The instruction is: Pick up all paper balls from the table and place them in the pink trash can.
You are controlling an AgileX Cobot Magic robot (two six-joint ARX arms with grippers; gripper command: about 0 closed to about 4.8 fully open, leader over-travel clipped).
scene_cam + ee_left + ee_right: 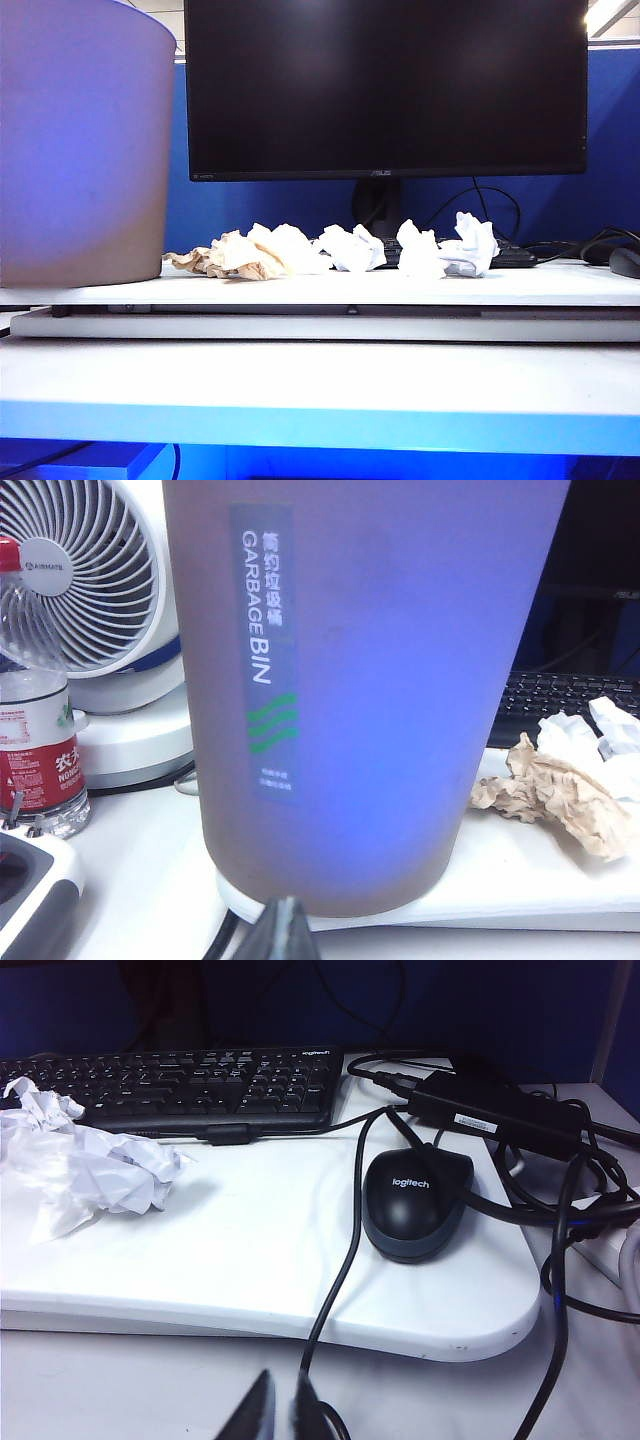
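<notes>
Crumpled white and tan paper balls [340, 250] lie at three o'clock from the tall dusky-pink plastic trash can [360, 680] labelled "GARBAGE BIN", its inside hidden; the left gripper [283, 930] before it is clenched empty, and the right gripper [280, 1410] near a black "logitech" mouse [415, 1200] holds nothing, its fingers slightly parted.

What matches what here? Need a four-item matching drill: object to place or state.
1 bin
2 tan ball
3 mouse
4 left gripper

a shut, low in front of the bin
b table's far left
c nearest the bin in the row of balls
d right of the keyboard

Pairs: 1-b, 2-c, 3-d, 4-a
</notes>
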